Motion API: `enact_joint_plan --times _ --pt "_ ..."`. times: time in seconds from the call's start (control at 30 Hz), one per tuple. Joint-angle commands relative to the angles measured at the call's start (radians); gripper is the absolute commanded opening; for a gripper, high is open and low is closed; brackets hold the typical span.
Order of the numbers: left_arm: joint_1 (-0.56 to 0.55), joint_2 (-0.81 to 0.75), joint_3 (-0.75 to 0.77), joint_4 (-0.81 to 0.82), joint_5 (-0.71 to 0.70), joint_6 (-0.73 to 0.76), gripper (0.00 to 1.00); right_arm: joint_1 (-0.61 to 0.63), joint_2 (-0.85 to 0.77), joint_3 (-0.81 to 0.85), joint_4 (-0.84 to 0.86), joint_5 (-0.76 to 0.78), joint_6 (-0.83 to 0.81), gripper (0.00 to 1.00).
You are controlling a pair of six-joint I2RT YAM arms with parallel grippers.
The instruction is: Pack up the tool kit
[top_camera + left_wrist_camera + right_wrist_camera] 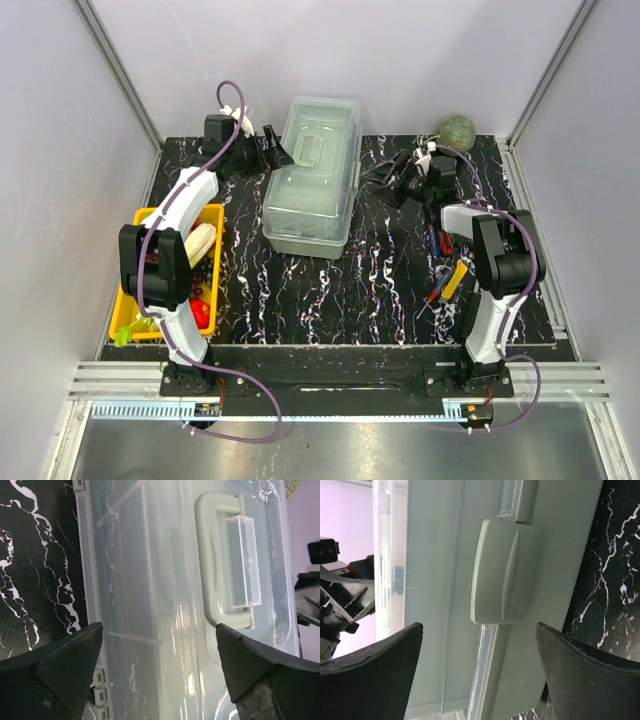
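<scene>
The pale grey-green toolbox (312,178) stands shut in the middle of the table, its translucent lid (165,580) down and the handle (220,565) lying flat on top. My left gripper (278,150) hovers open at the box's back left, and its wrist view (160,650) looks down on the lid. My right gripper (388,177) is open at the box's right side, its jaws (480,645) facing the closed side latch (505,572) with nothing between them. Small hand tools (445,280) with red, yellow and blue handles lie loose beside the right arm.
A yellow tray (128,300) of produce sits at the left edge behind the left arm. A green ball (457,130) rests at the back right corner. Bare dark table lies under the right gripper. Grey walls close in the table.
</scene>
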Motion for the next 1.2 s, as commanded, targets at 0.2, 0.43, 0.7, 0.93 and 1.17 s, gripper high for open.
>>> enact_joint_plan --times 0.2,0.43,0.7,0.93,1.17 --pt "0.001 0.026 0.043 0.022 0.066 -0.037 0.99 -0.001 0.264 0.086 0.654 -0.148 0.397 0.99" --pt "0.001 0.026 0.038 0.017 0.094 -0.054 0.99 0.002 0.376 0.118 0.805 -0.139 0.496 0.99" --pt "0.001 0.052 0.046 -0.001 0.227 -0.066 0.99 0.022 0.464 0.198 1.007 -0.197 0.641 0.99" --pt "0.002 0.055 0.038 -0.013 0.246 -0.072 0.99 0.048 0.484 0.204 1.01 -0.226 0.64 0.99" --pt "0.001 0.066 0.041 -0.013 0.269 -0.088 0.98 0.08 0.482 0.227 1.021 -0.254 0.631 0.98"
